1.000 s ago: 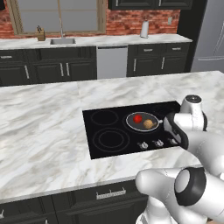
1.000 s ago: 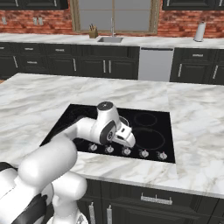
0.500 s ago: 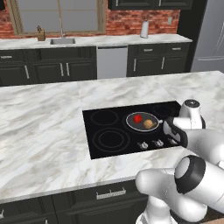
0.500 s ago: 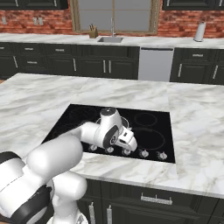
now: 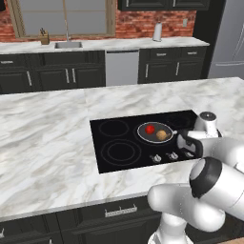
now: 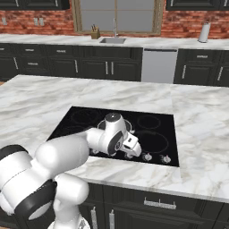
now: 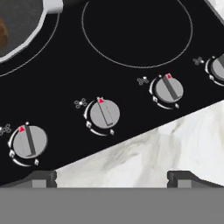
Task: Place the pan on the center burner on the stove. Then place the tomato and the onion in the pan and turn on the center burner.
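The pan (image 5: 153, 133) sits on the center burner (image 5: 143, 139) of the black stove (image 5: 114, 143). Inside it lie the red tomato (image 5: 150, 128) and the tan onion (image 5: 163, 136). My gripper (image 5: 188, 146) hovers low over the knob row at the stove's front right, just right of the pan's handle. In the hand view the gripper (image 7: 111, 178) is open with nothing between its tips, above the counter's marble just in front of the knobs. The middle knob (image 7: 104, 113) lies straight ahead. The pan's rim (image 7: 33, 30) and a bit of onion (image 7: 2, 34) show at top left.
Several silver knobs (image 7: 29, 141) (image 7: 169, 88) line the stove's front edge, all pointers at their red marks. A single-ring burner (image 7: 136, 65) lies beyond them. Marble counter (image 5: 47, 143) surrounds the stove. My arm (image 6: 89, 141) covers the stove's middle in the right base view.
The hand has moved down and toward the stove's front edge, closer to the knob row. The pan, tomato and onion have not moved. The jaws stayed open.
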Motion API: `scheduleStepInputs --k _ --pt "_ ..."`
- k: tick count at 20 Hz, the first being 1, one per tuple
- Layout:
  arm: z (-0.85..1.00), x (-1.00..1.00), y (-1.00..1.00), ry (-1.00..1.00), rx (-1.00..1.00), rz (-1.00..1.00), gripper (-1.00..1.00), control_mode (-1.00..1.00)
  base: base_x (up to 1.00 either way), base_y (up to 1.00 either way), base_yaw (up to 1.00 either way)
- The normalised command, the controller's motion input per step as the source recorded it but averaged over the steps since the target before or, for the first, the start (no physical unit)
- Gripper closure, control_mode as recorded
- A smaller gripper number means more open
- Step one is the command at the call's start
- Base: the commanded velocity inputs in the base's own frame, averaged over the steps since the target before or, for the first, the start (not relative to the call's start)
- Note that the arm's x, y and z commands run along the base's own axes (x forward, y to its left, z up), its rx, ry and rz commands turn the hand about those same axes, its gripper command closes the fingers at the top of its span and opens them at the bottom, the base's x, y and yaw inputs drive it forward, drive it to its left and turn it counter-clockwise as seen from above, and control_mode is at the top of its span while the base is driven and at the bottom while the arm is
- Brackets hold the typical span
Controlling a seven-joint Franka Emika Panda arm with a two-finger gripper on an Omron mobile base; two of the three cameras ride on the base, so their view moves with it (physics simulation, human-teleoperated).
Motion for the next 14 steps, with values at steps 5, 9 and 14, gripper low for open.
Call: scheduleStepInputs --k 5,9,14 --pt "-0.07 0.2 0.0 0.0 0.0 -0.01 -1.0 -1.0 0.0 0.0 0.0" --pt "0.0 0.12 -0.07 0.0 0.01 0.0 -1.0 -1.0 0.0 0.0 0.0" --pt "-0.02 0.07 -0.14 0.0 0.01 0.0 -1.0 -1.0 0.0 0.0 0.0"
